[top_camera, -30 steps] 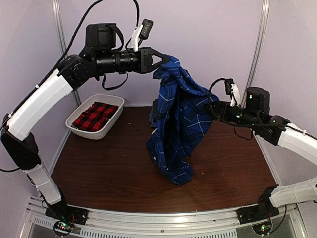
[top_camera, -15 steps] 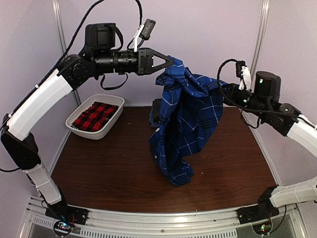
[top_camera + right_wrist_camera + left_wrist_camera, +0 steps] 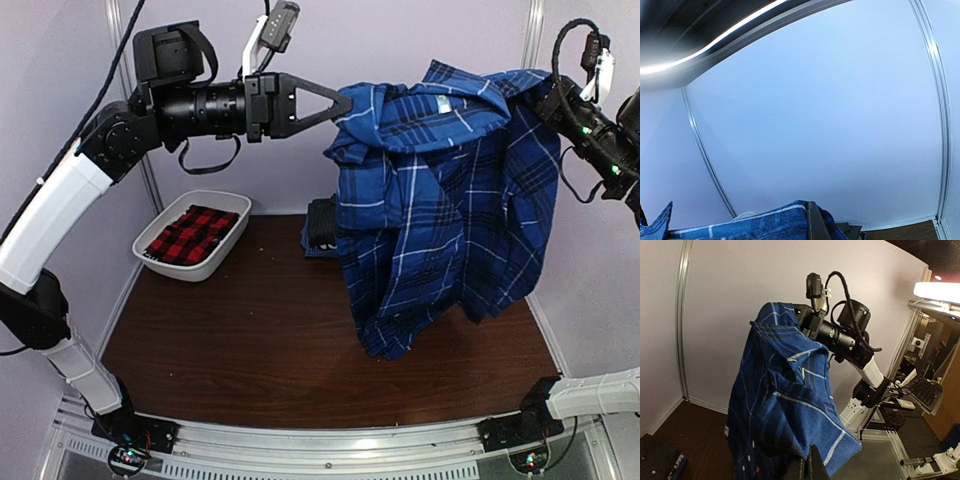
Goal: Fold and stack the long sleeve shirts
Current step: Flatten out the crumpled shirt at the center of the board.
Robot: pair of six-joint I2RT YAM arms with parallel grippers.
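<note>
though rumpled, blue-and-black plaid shirt (image 3: 440, 200) aloft

The hanging shirt (image 3: 440, 210) is held above the worktop's (image 3: 250, 340) right half, with the left tool (image 3: 340, 103) at its upper left and the right tool (image 3: 535, 95) at its upper right. A second shirt (image 3: 192, 235) lies in the tub (image 3: 215, 195) at back left. A third shirt (image 3: 320, 222) lies back centre, partly behind the hanging one.

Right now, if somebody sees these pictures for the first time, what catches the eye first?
The large blue plaid shirt fills the middle, stretched high between the left gripper and the right gripper, both shut on its upper edge. Next comes the white tub at the back left, with a red plaid shirt lying inside it.
</note>
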